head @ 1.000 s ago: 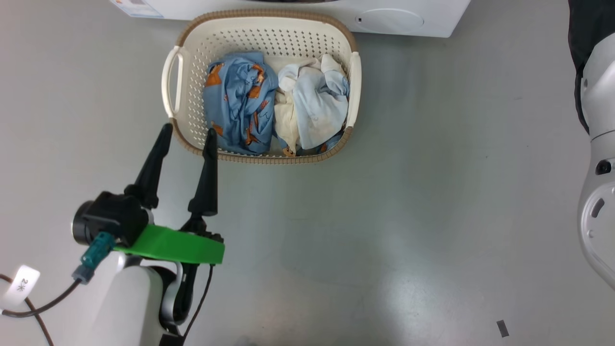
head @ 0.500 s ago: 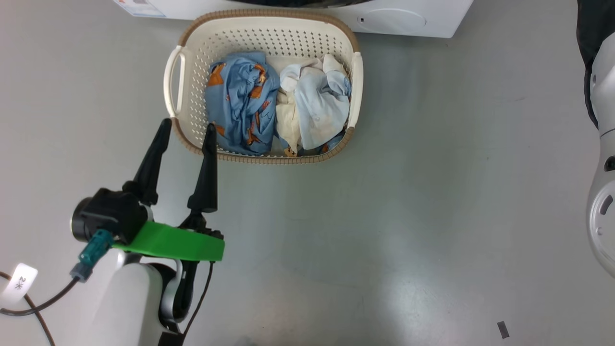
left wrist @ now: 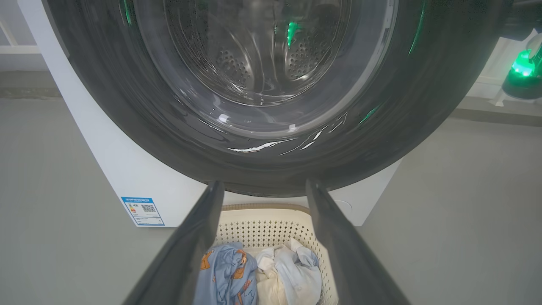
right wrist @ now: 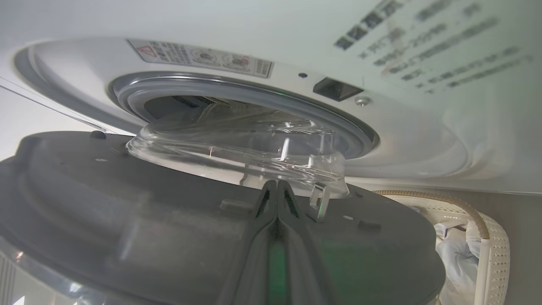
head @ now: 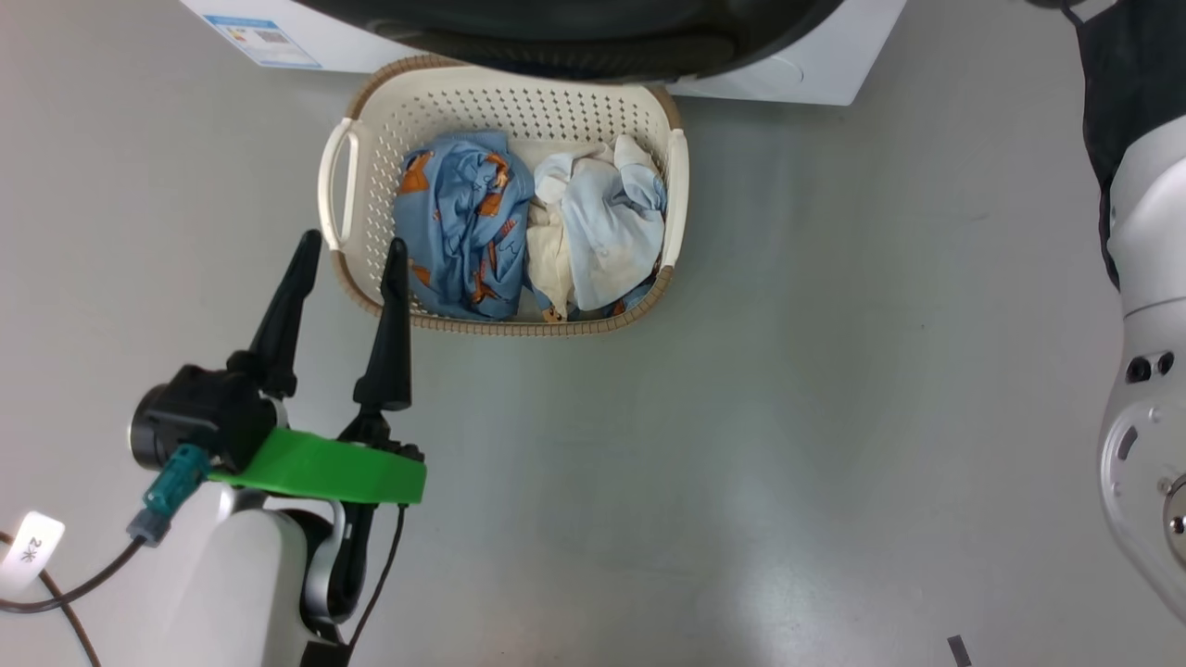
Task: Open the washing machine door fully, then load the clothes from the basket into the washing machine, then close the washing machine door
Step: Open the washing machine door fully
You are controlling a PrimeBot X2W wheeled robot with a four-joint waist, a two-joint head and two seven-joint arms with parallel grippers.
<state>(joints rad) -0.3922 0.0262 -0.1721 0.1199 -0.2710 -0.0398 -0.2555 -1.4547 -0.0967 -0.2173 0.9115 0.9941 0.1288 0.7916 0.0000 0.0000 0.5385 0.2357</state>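
The cream basket (head: 519,327) stands on the floor before the white washing machine (head: 815,69), with the clothes (head: 468,232) heaped inside it. The black washing machine door (head: 574,37) hangs over the basket's far rim. My left gripper (head: 353,243) is open and empty at the basket's near-left corner. In the left wrist view it (left wrist: 263,184) points at the door (left wrist: 106,106) above the basket (left wrist: 262,228). The right wrist view shows the door standing ajar. My right gripper (right wrist: 277,183) is shut, its tips against the door's grey inner face (right wrist: 127,203) below the glass bowl (right wrist: 237,148).
Bare grey floor spreads to the right of the basket and in front of it. My right forearm (head: 1144,371) hangs at the head view's right edge. A blue sticker (left wrist: 142,210) marks the washer's lower left front. The grey seal (right wrist: 254,93) rings the drum opening.
The head view has shifted, so the basket sits lower in it. The black door now reaches into the top edge over the basket's far rim. The left gripper stays open.
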